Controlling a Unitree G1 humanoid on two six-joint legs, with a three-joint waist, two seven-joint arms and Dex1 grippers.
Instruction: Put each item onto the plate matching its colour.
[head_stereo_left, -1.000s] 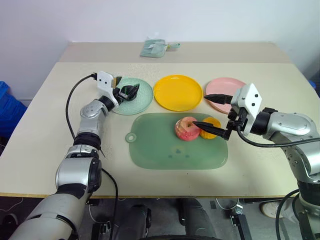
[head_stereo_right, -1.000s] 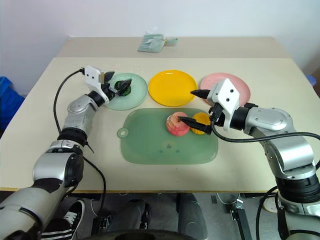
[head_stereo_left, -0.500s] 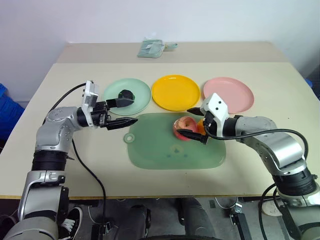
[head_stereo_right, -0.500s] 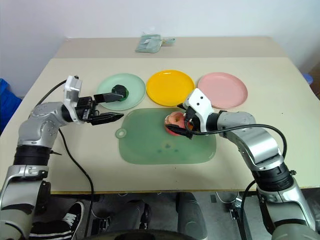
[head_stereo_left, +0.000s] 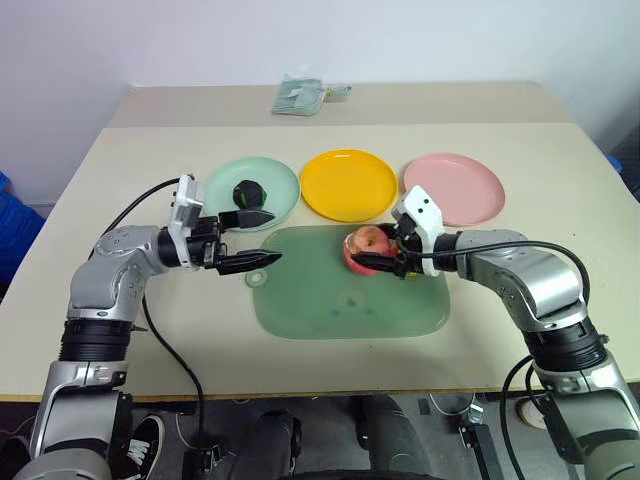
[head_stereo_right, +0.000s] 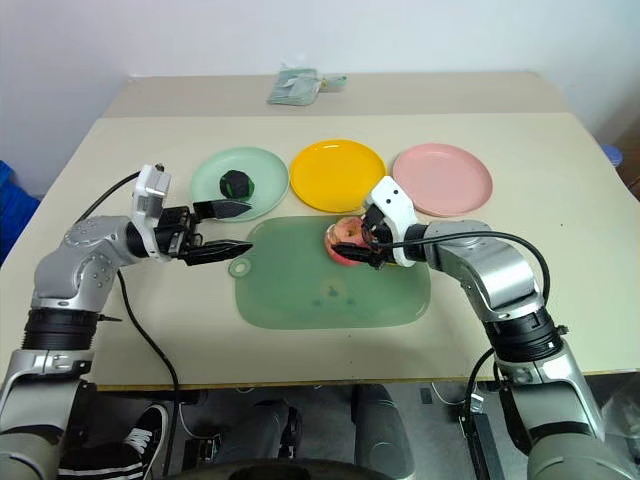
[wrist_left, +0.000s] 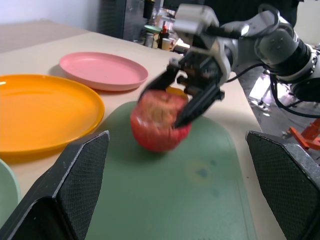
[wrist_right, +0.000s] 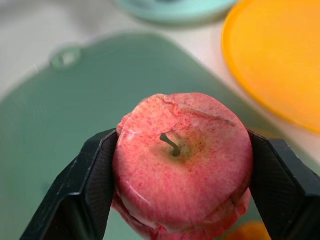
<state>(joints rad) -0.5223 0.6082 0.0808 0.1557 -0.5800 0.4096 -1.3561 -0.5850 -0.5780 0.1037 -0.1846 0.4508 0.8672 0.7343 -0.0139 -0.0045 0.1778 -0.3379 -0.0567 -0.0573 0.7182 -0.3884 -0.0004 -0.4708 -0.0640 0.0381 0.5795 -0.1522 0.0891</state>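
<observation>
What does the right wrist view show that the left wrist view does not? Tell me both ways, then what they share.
Right wrist view adds: the stem on the pink-red apple and the hole in the green mat. Left wrist view adds: the pink plate and the right claw seen from outside. Both share: the apple clamped in that claw, the mat, the yellow plate.

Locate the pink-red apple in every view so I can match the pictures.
Left eye view: the apple sits at the green mat's far edge, between the right claw fingers.
Right eye view: same spot, just below the yellow plate.
Left wrist view: middle, clamped by the right claw.
Right wrist view: centre, between both fingers.
Shared landmark: the yellow plate beside it.
</observation>
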